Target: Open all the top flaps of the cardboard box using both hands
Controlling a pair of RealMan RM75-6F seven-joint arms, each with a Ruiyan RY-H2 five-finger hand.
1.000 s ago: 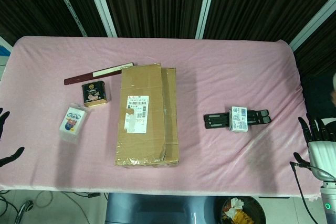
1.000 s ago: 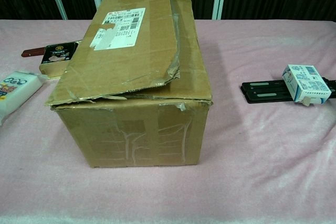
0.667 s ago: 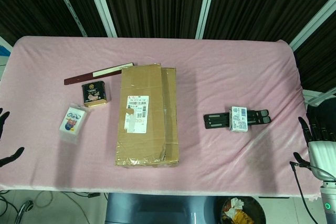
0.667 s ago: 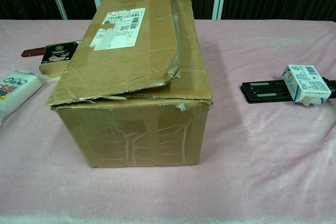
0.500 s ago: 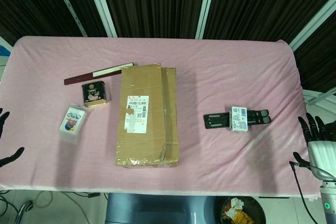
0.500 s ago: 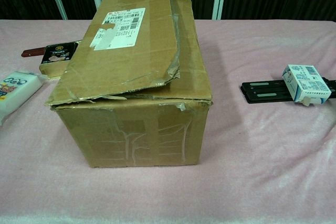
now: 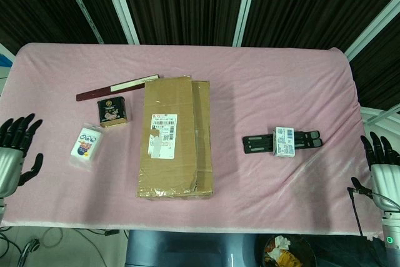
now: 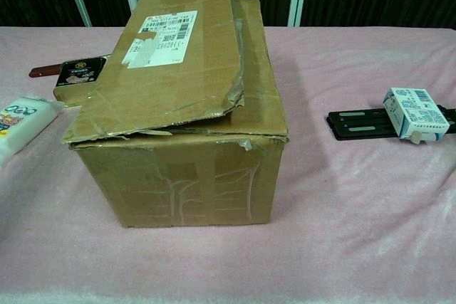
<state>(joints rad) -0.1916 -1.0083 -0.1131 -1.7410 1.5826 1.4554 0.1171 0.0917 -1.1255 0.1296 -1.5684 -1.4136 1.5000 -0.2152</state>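
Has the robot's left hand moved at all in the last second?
Yes. The left hand has come up and inward over the pink table edge, toward the small white packet.

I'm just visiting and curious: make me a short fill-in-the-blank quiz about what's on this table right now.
1. The cardboard box has its top flaps still ____.
2. The small white carton lies on a ____ bracket.
3. The left hand and right hand hold ____.
4. The cloth covering the table is ____.

Missing words: closed; black; nothing; pink
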